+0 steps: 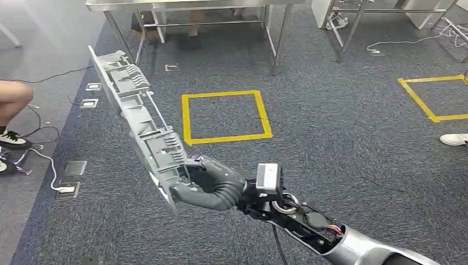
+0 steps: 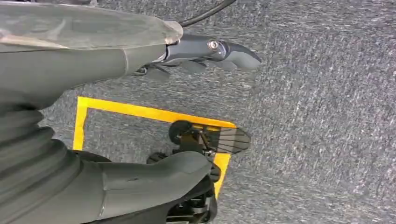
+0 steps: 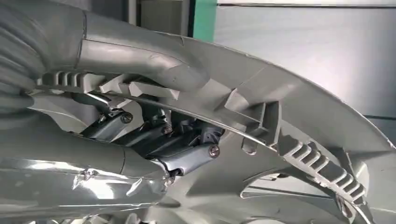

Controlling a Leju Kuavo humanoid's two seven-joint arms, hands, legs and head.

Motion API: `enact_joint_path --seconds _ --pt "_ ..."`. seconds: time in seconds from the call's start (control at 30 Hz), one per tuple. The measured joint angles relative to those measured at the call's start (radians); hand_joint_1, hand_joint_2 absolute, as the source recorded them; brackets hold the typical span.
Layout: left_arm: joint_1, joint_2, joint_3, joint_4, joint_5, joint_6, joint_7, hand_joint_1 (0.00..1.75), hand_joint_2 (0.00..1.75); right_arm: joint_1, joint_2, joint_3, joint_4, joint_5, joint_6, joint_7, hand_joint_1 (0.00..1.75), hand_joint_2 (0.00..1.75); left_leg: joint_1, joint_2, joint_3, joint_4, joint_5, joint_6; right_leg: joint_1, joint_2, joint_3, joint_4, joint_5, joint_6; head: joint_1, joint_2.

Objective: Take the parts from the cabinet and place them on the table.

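While the right hand [image 1: 207, 185] has its fingers [image 3: 187, 156] clamped on the near end of a long grey plastic part [image 1: 138, 118], the part slants up and away to the far left over carpet [image 1: 342, 154]. Open floor lies right of it, around a yellow taped square [image 1: 226, 117]. A steel worktop [image 1: 193, 5] stands far off, cut by the frame. The left hand [image 2: 140, 70] hangs above carpet, fingers [image 2: 233, 53] apart, holding nothing. A person's leg [image 1: 14, 96] shows at left.

even, soft overhead light on the grey carpet [image 1: 342, 165], shadows faint. the head view is sharp with slight softness at the edges. both wrist views blur up close; glare sits on the crinkled clear wrap [image 3: 93, 186] there.
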Motion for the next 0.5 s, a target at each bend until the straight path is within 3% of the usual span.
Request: enact_joint_path --seconds 0.07,0.1,0.13,0.17,0.2,0.27,0.3,0.33,0.37,0.43,0.47,0.5 --pt "-0.001 0.003 0.0 0.0 -0.002 0.0 0.0 0.0 1.75 0.0 0.0 0.0 0.0 0.0 0.0 0.0 1.75 1.75 -0.007 0.001 0.002 0.002 -0.008 0.017 -0.006 0.0 0.006 -0.01 0.001 0.009 -0.001 0.0" --pt "-0.001 0.003 0.0 0.0 -0.001 0.0 0.001 0.0 1.75 0.0 0.0 0.0 -0.002 0.0 0.0 0.0 1.75 1.75 -0.008 0.001 0.009 -0.01 -0.007 0.018 -0.004 0.0 0.011 -0.016 0.0 0.011 -0.006 0.0" --pt "-0.001 0.0 0.0 -0.001 -0.002 0.0 0.001 0.0 1.75 0.002 0.0 0.0 -0.006 0.0 0.0 0.0 1.75 1.75 0.003 0.004 0.031 -0.037 0.003 0.019 0.006 -0.001 0.021 -0.016 0.0 0.013 -0.006 0.0" --pt "-0.001 -0.002 0.0 -0.001 -0.002 0.0 0.002 0.0 1.75 0.001 0.0 0.0 -0.006 0.0 0.0 0.0 1.75 1.75 0.008 0.004 0.047 -0.051 0.003 0.02 0.002 -0.004 0.02 0.003 -0.013 0.019 -0.001 0.0" --pt "-0.004 -0.002 0.0 -0.001 -0.002 0.0 0.002 0.0 1.75 -0.001 0.0 0.0 -0.006 0.0 0.0 0.0 1.75 1.75 0.01 0.006 0.054 -0.055 0.005 0.022 0.001 -0.003 -0.011 0.065 -0.052 0.023 0.005 0.0" --pt "-0.007 -0.003 0.0 -0.001 -0.002 0.0 0.002 0.0 1.75 0.001 -0.001 -0.001 -0.006 0.0 0.0 -0.003 1.75 1.75 0.013 0.008 0.058 -0.055 0.001 0.021 -0.01 -0.003 -0.1 0.23 -0.124 0.034 0.011 0.0" --pt "-0.007 -0.003 0.0 -0.001 -0.002 0.0 0.002 0.0 1.75 0.001 -0.001 -0.001 -0.006 0.0 0.0 -0.003 1.75 1.75 0.015 0.008 0.058 -0.054 -0.002 0.018 -0.018 -0.004 -0.136 0.287 -0.136 0.04 0.011 0.0" --pt "-0.007 -0.003 0.0 -0.001 -0.002 0.0 0.002 0.0 1.75 0.004 -0.002 -0.001 -0.006 0.0 0.0 -0.003 1.75 1.75 0.02 0.007 0.058 -0.052 -0.004 0.014 -0.025 -0.004 -0.146 0.291 -0.121 0.045 0.011 0.0" --pt "-0.006 -0.003 0.0 -0.001 -0.002 0.0 0.002 0.0 1.75 0.006 -0.002 0.0 -0.006 0.0 0.0 -0.002 1.75 1.75 0.025 0.006 0.059 -0.047 -0.008 0.008 -0.031 -0.004 -0.131 0.247 -0.084 0.053 0.011 0.0" --pt "-0.006 -0.003 0.0 -0.001 -0.002 0.0 0.002 0.0 1.75 0.006 -0.002 -0.001 -0.006 0.0 0.0 -0.002 1.75 1.75 0.039 0.002 0.058 -0.026 -0.023 -0.011 -0.048 -0.005 -0.05 0.069 0.016 0.071 0.019 0.0" --pt "-0.006 -0.001 0.0 -0.001 -0.002 0.0 0.002 0.0 1.75 0.004 -0.002 -0.001 -0.006 0.0 0.001 -0.002 1.75 1.75 0.04 0.001 0.054 -0.01 -0.033 -0.022 -0.057 -0.005 -0.025 0.007 0.029 0.083 0.028 0.0" --pt "-0.007 0.001 0.0 -0.001 -0.001 0.002 0.002 0.0 1.75 0.005 -0.002 0.0 -0.007 0.0 0.002 -0.003 1.75 1.75 0.032 -0.002 0.051 0.001 -0.039 -0.031 -0.047 0.006 -0.026 0.013 0.028 0.069 0.035 0.0"
